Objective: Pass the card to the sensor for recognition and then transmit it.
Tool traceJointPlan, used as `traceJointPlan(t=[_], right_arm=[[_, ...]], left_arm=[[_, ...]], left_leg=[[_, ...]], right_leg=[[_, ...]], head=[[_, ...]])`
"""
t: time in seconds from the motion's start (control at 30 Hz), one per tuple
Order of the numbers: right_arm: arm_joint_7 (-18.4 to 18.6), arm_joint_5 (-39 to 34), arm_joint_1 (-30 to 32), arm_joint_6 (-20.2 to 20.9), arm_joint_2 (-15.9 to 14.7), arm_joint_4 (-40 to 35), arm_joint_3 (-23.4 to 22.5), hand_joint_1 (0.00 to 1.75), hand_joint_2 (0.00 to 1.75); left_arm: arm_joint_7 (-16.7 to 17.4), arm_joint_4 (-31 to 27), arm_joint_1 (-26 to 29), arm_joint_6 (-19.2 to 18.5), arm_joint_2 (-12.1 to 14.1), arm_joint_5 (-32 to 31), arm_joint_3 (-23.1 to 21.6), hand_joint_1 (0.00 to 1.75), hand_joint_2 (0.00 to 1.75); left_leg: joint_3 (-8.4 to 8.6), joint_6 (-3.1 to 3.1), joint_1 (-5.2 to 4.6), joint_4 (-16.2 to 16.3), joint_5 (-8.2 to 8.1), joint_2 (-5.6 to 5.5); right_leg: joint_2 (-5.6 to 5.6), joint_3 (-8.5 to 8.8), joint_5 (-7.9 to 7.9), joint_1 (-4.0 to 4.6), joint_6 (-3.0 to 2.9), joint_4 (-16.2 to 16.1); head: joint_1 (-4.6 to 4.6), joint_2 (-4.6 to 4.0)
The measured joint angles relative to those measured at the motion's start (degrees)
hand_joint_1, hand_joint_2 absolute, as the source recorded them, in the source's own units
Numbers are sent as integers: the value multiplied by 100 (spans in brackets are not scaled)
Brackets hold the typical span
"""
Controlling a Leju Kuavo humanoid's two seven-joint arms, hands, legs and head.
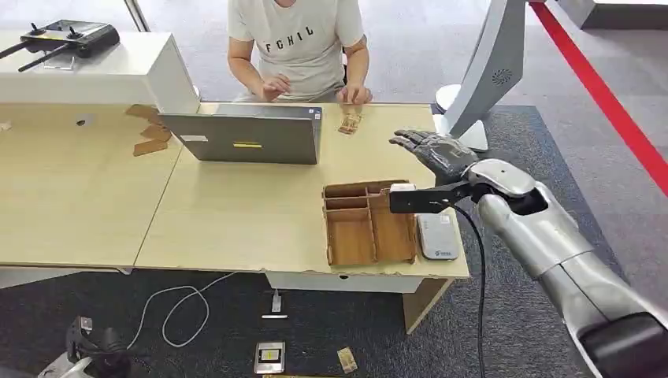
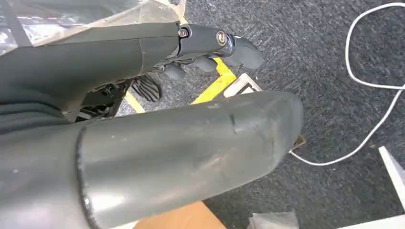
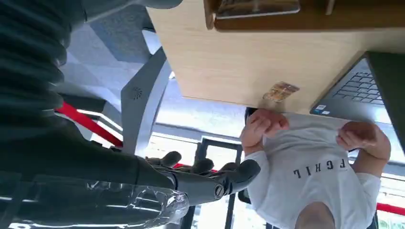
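Pale wooden worktop (image 1: pixel 236 213) carried a brown compartmented wooden tray (image 1: pixel 369 224) near its right end, with a white flat card sensor (image 1: pixel 438 236) just beside it. Farther off, a small brown patterned card (image 1: pixel 350 123) lay near a seated person's hand (image 1: pixel 355 94) and a grey laptop (image 1: pixel 252 132). Right robot hand (image 1: pixel 433 151) hovered released, fingers spread, beyond the tray. Left robot hand (image 2: pixel 210 52) hung over grey carpet, fingers extended, holding nothing.

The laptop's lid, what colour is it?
The laptop lid is grey, with a small yellow sticker; the head view shows it best.
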Motion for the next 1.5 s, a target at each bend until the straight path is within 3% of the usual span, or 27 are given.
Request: traceJointPlan(t=[0.27,0.63,1.07,1.23,1.5], right_arm=[[317,-360,507,398,-391,-1478,223,0,175],[247,-459,723,352,-636,-2111,424,0,175],[199,-524,743,39,-570,-2107,439,0,175],[199,-778,633,155,-334,-1579,439,0,175],[220,-1031,462,446,-155,-1112,439,0,175]], left_arm=[[144,0,1,-20,61,-63,72,0,0],[179,0,-3,9,74,-81,83,0,0],[257,0,-49,70,6,-183,81,0,0],[391,0,-95,142,-39,-166,76,0,0],[332,0,-88,170,-59,-74,76,0,0]], left_leg=[[-1,-1,1,-1,1,2],[-4,0,0,-1,1,2],[-5,0,0,-2,1,2],[-8,-1,0,-2,2,2],[-11,-1,0,-1,2,0]], right_leg=[[0,-4,0,0,0,1],[0,-4,1,0,0,0],[0,-4,1,0,-1,1],[0,-5,3,0,-3,2],[-1,-8,3,0,-3,1]], head=[[0,0],[-2,0],[-2,0],[-2,0],[-2,0]])
